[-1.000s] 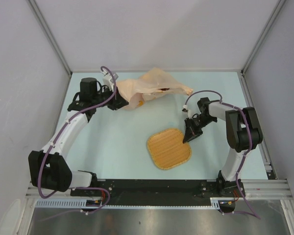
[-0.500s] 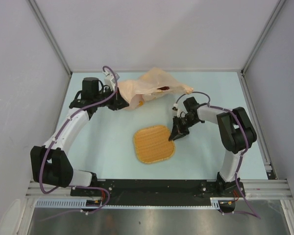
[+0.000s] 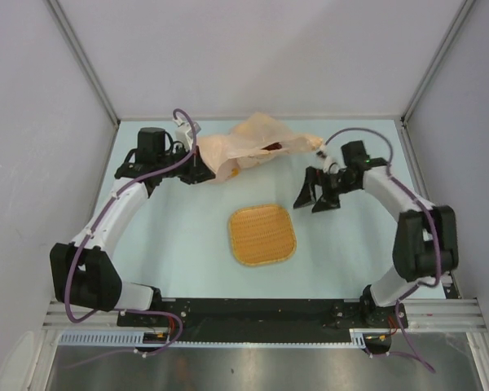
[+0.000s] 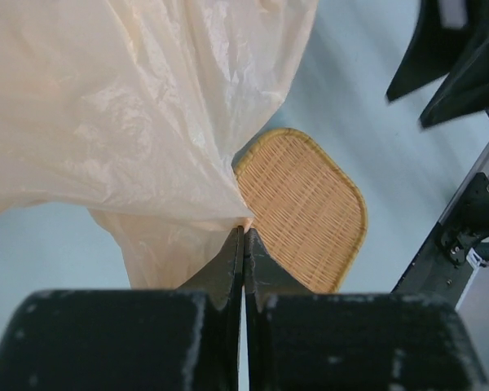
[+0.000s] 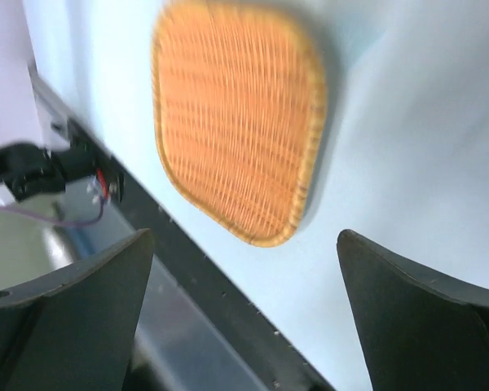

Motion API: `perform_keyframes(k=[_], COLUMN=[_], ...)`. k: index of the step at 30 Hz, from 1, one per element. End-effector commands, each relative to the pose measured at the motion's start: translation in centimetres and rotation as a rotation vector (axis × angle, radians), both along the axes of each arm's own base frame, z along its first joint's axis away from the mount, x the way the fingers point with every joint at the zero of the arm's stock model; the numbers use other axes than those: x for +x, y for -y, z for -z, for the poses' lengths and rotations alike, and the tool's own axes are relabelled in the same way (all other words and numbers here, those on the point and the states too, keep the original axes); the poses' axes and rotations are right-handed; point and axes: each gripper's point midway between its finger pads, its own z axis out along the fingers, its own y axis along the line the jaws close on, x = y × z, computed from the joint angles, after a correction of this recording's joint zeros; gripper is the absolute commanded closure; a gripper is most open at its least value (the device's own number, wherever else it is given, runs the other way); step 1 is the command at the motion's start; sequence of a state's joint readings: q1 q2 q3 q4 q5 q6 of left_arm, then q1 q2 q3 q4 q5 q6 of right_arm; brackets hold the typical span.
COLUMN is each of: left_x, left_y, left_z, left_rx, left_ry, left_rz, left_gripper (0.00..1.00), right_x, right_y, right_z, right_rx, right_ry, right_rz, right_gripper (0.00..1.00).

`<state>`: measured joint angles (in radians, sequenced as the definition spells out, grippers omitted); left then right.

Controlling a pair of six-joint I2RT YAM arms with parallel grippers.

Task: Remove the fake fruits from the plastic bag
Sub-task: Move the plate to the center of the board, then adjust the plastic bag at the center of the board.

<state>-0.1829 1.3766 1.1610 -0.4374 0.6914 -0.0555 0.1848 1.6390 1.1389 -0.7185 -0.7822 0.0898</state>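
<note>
Nearest the arm bases, the orange woven square tray (image 3: 262, 235) lies flat and bare on the pale blue-green table (image 3: 171, 244), with open surface all round it. Just beyond its far right corner hangs the right gripper (image 3: 312, 199), jaws spread wide with nothing between them, clear of the tray. Farther back and to the left, the left gripper (image 4: 243, 241) is pinched tight on a fold of the thin, crinkly, pale peach plastic bag (image 3: 253, 142). The bag lies along the far edge with its long axis running left to right. Its right end sits just beyond the right gripper, so that arm is likely the one to reach in. The fake fruits show only as a dark red patch (image 3: 270, 148) and a yellow glow (image 3: 235, 172) inside. Grey walls (image 3: 253, 57) close in the far side.
</note>
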Motion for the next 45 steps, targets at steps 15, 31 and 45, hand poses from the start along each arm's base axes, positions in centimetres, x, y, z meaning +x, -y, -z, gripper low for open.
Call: perform_keyframes(k=[15,31,45], left_x=[-0.7,-0.7,18.0], left_y=[-1.5,0.4,0.7], left_z=[-4.5,-5.4,-23.6], left_rx=[0.281,0.115,0.122], left_ry=[0.147,0.155,0.714], left_rz=[0.116,0.095,-0.072], left_gripper=[1.00,1.00,1.00], right_x=[10.7,17.6,34.7], right_y=[4.0,2.1,1.7], right_z=[-20.0,-14.7,-32.4], right_rx=[-0.302,-0.548,-0.189], right_ry=[0.990,1.046,1.368], right_rz=[0.164,0.083,0.529], right_gripper=[0.04,0.43,1.00])
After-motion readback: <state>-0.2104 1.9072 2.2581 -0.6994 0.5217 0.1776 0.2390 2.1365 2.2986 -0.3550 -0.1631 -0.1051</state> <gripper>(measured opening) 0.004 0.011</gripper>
